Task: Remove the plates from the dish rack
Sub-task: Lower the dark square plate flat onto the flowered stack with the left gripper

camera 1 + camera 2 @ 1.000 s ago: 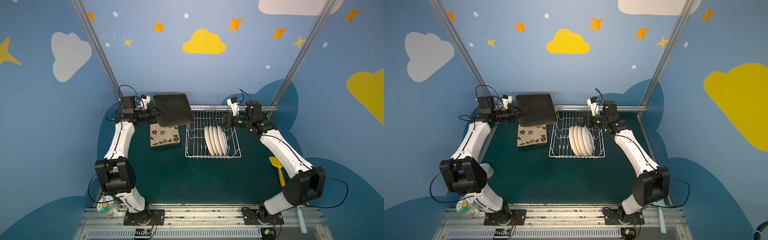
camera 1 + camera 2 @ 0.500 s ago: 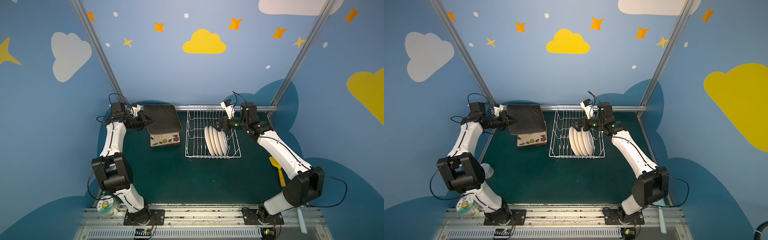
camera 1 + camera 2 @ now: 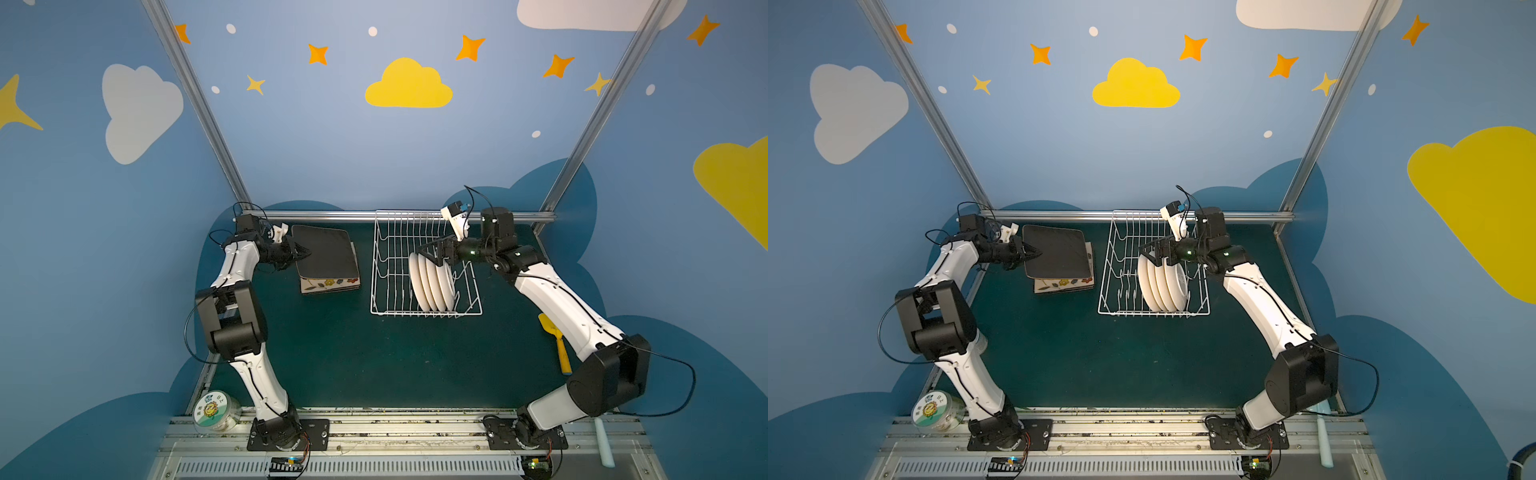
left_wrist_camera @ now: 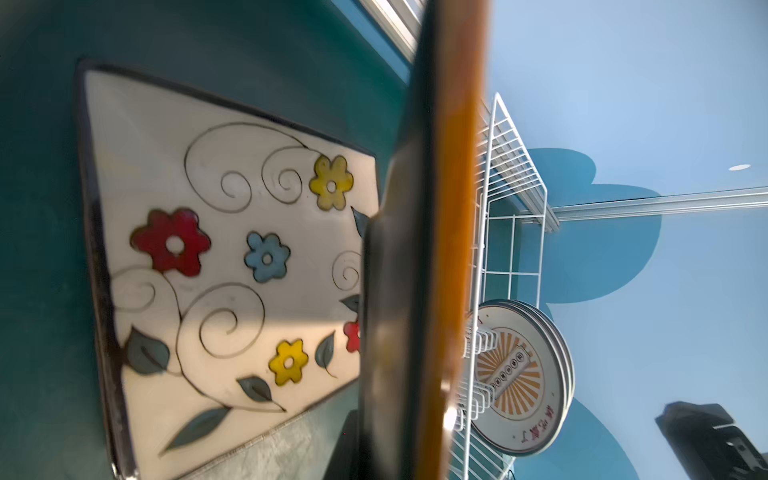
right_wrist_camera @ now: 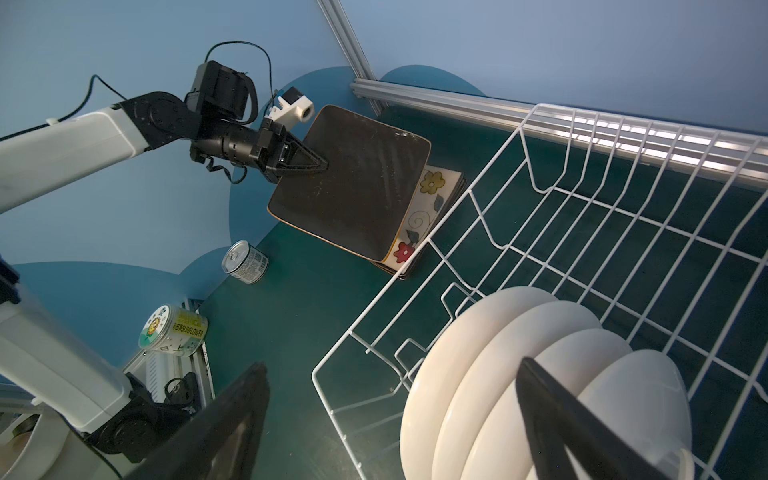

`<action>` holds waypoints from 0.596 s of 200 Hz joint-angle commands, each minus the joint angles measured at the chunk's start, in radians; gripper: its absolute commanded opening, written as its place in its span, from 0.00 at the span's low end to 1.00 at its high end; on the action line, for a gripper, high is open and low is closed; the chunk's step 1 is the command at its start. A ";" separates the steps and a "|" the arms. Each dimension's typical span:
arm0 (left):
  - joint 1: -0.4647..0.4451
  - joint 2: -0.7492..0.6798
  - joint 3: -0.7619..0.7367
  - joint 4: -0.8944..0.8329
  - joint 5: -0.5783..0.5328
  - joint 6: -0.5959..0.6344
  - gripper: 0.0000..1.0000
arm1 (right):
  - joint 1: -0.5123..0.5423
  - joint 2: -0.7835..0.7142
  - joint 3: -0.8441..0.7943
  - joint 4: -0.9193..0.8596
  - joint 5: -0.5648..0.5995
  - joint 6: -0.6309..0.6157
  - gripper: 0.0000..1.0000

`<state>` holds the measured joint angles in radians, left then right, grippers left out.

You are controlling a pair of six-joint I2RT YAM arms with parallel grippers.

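Four round plates [image 3: 430, 282], one dish rack [image 3: 392, 270], one held square plate [image 3: 326, 253] (stack [image 3: 328, 286] beneath uncountable), one yellow spatula [image 3: 556, 340]

Square plate [image 3: 326, 253] hides most of plate stack [image 3: 330, 285] beneath.

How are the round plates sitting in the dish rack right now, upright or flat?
Upright: four round plates stand on edge, side by side, in the dish rack.

Left gripper [image 3: 1039, 252] clamped on the edge of a black-backed square plate [image 3: 1061, 253], tilted just above a stack of flowered square plates [image 3: 1064, 284], right gripper [image 3: 1152, 257] spread wide over upright round white plates [image 3: 1160, 284] in the white wire dish rack [image 3: 1133, 314]
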<state>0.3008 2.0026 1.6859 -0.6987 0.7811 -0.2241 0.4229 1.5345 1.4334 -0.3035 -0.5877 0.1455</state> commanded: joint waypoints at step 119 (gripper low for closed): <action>0.014 0.240 0.202 -0.038 0.142 0.074 0.03 | 0.020 -0.088 -0.060 0.004 0.002 0.023 0.92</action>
<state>0.3084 2.2398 1.8282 -0.7345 0.8135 -0.1646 0.4358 1.4597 1.3754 -0.3042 -0.5865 0.1612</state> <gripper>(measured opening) 0.142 0.922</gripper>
